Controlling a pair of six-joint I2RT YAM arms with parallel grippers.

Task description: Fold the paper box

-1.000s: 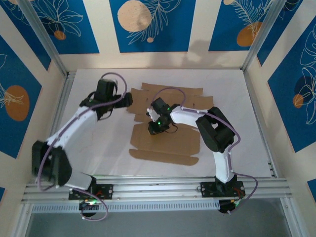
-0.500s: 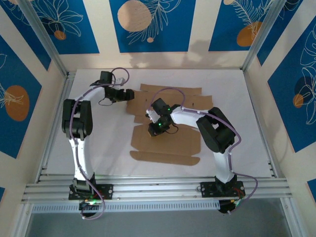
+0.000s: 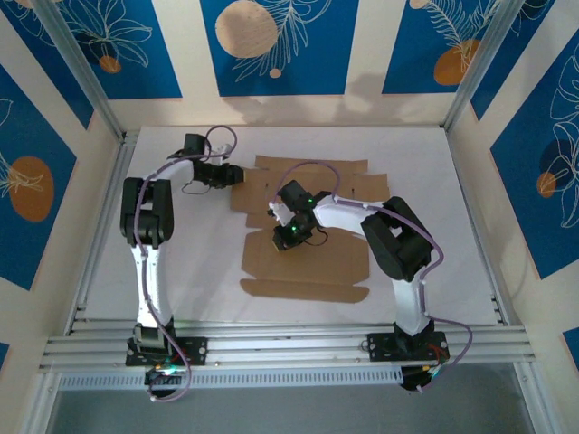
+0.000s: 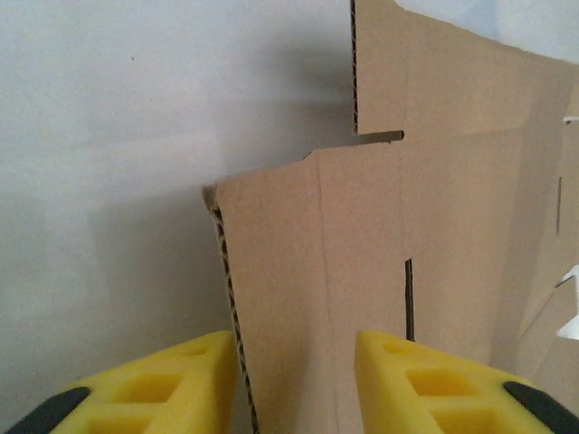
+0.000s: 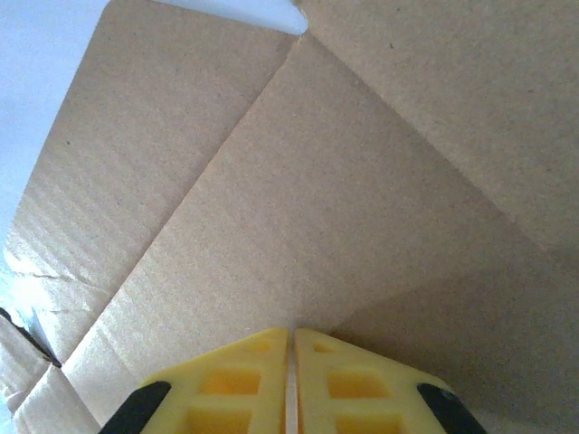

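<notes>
Cardboard is the reference here: the paper box (image 3: 308,262) lies opened out as a brown die-cut sheet, mostly flat, with the white table (image 3: 434,226) showing bare around all its sides. Its long near flap with rounded ends lies toward the arms' bases, and its notched far flaps lie on the opposite side.

The left gripper (image 3: 237,174) sits at the box's far-left corner, reaching in from the left. In the left wrist view the left gripper (image 4: 294,362) has its yellow fingers (image 4: 172,384) standing apart with a moderate gap. A raised side flap of the box (image 4: 317,289) fills that gap, and its corrugated cut edge runs down just beside the left finger. Whether the fingers actually pinch the flap cannot be told. Beyond that flap a second flap with a notch lies flat.

The right gripper (image 3: 288,237) is over the box's middle panel, left of its centre, pointing down onto it. In the right wrist view the right gripper (image 5: 291,339) has its two yellow fingers (image 5: 362,380) nearly closed with only a narrow gap between them. Nothing is held between them. The tips meet the cardboard (image 5: 317,181) well away from where diagonal creases converge, and one panel rises on the right of those creases.
</notes>
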